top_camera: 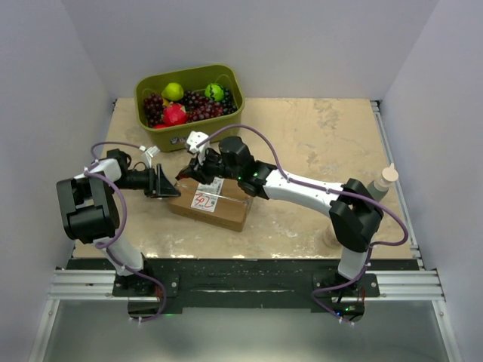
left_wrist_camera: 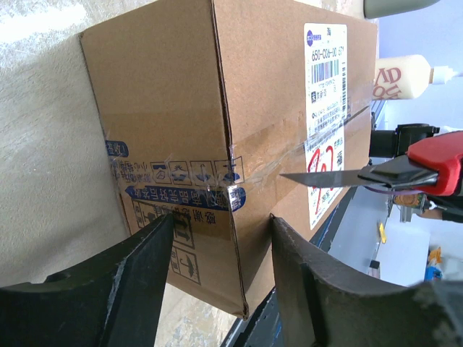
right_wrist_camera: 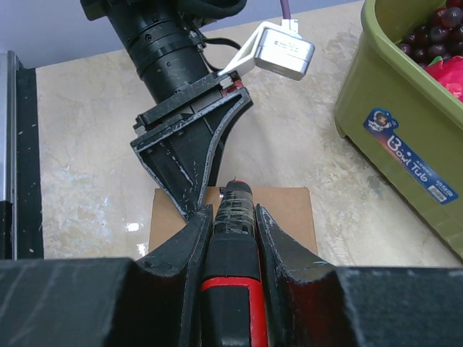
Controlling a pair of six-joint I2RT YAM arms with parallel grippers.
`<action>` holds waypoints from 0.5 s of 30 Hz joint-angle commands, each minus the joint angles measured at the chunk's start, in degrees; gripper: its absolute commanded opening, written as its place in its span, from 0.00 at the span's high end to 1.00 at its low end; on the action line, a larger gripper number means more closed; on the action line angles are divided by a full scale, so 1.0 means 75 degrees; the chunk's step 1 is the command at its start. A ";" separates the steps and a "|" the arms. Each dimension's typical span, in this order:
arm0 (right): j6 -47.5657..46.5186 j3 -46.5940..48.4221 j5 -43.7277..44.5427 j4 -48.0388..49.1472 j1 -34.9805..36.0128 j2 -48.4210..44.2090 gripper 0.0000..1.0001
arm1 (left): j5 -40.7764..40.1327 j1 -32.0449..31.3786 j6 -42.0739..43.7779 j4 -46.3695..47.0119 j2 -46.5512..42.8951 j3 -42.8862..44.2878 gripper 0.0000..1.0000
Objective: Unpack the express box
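- Cardboard express box (top_camera: 211, 204) sits on table (top_camera: 324, 143), just in front of green fruit bin (top_camera: 151, 94), tape uncut.
- left gripper (left_wrist_camera: 221, 220) spread, straddling box end, probably to brace it.
- right gripper (right_wrist_camera: 231, 211) pinching red cutter (left_wrist_camera: 340, 176), blade at tape seam, apparently for slitting.

The knife (right_wrist_camera: 230, 289) covers part of the express box (right_wrist_camera: 293, 210).

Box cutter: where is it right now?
The box cutter is clamped in the right hand, left of centre over the table in the top view, blade over the left end of the express box.
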 commanded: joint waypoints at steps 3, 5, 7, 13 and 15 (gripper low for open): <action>0.0006 0.0321 -0.0148 0.0444 0.0077 -0.0136 1.00 | -0.1219 -0.0025 0.0140 0.0004 0.0268 -0.0178 0.42; -0.0017 0.0333 -0.0124 0.0444 0.0077 -0.0089 1.00 | -0.1230 -0.0025 0.0140 -0.0007 0.0256 -0.0178 0.42; -0.0041 0.0344 -0.0136 0.0456 0.0066 -0.0077 1.00 | -0.1242 -0.0025 0.0151 0.0004 0.0268 -0.0178 0.42; -0.0017 0.0344 -0.0230 0.0409 0.0077 0.0028 1.00 | -0.1254 -0.0025 0.0163 0.0004 0.0292 -0.0167 0.42; -0.0017 0.0345 -0.0230 0.0409 0.0077 0.0040 1.00 | -0.1265 -0.0025 0.0163 -0.0019 0.0292 -0.0166 0.42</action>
